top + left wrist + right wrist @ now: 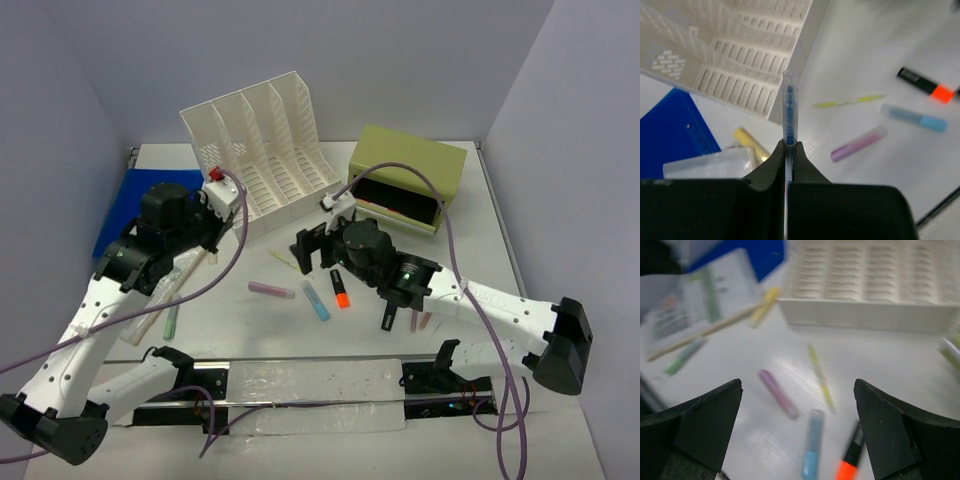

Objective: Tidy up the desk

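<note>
orange highlighter (926, 85) label too blurry to be read | left gripper (789, 146) clamped on blue pen (789, 105), lower end hidden between jaws | right gripper (798, 425) spread wide

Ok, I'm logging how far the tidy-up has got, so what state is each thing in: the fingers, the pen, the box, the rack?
Left arm's fingers: shut on the clear-barrelled blue pen.
Right arm's fingers: wide open, empty.
Olive-green drawer box: front open.
White slotted plastic file rack: slots empty.
Black-and-orange highlighter: lying loose on the white desk.
</note>
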You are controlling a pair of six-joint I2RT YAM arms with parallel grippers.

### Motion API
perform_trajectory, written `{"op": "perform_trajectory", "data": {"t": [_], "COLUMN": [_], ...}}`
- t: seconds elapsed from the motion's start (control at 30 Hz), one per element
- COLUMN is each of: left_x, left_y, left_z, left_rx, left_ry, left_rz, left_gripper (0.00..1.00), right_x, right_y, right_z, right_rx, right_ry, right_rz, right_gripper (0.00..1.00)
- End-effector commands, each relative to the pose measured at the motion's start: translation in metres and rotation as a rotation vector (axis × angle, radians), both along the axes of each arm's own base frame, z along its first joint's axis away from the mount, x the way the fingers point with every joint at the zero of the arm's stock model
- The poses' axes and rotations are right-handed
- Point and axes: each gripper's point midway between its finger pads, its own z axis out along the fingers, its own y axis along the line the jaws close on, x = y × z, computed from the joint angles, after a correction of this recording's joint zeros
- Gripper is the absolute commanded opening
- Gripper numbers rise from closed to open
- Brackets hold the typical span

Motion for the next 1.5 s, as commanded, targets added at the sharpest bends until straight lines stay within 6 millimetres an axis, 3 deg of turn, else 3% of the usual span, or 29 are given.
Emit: {"op": "perform_trajectory", "data": {"t": [0.0, 0.13, 0.27, 0.33, 0.37, 0.4, 0.43, 0.83, 1.13, 1.33, 1.47], "left_x": [-0.010, -0.016, -0.021, -0.025, -0.026, -0.029, -0.031, -0.046, -0.012, -0.011, -0.013], "left_y": [-0.027, -0.042, -0.050, -0.053, -0.053, -0.054, -0.054, -0.055, -0.034, -0.034, -0.037], "left_z": [0.051, 0.077, 0.082, 0.085, 0.087, 0.089, 0.091, 0.094, 0.088, 0.089, 0.093], "left_rx": [-0.201, -0.322, -0.370, -0.387, -0.393, -0.401, -0.404, -0.445, -0.380, -0.380, -0.387], "left_ry": [-0.017, 0.014, 0.062, 0.071, 0.069, 0.069, 0.066, 0.109, 0.017, 0.017, 0.020], "left_rz": [-0.059, -0.074, -0.095, -0.108, -0.113, -0.122, -0.129, -0.136, 0.032, 0.033, 0.017], "left_gripper": [0.00, 0.00, 0.00, 0.00, 0.00, 0.00, 0.00, 0.00, 0.00, 0.00, 0.00], "right_x": [-0.038, -0.059, -0.054, -0.042, -0.036, -0.028, -0.024, -0.006, -0.037, -0.023, -0.011], "right_y": [0.084, 0.126, 0.149, 0.157, 0.158, 0.158, 0.156, 0.146, 0.142, 0.111, 0.114], "right_z": [0.073, 0.100, 0.101, 0.100, 0.098, 0.094, 0.091, 0.082, 0.078, 0.071, 0.068], "right_rx": [0.302, 0.376, 0.400, 0.429, 0.428, 0.415, 0.410, 0.418, 0.368, 0.374, 0.338], "right_ry": [-0.171, -0.247, -0.255, -0.222, -0.208, -0.189, -0.184, -0.161, -0.150, -0.147, -0.153], "right_rz": [0.375, 0.473, 0.451, 0.392, 0.360, 0.311, 0.286, 0.150, 0.276, 0.119, 0.079], "right_gripper": [1.00, 0.98, 0.89, 0.78, 0.78, 0.64, 0.58, 0.44, 0.47, 0.54, 0.61]}}
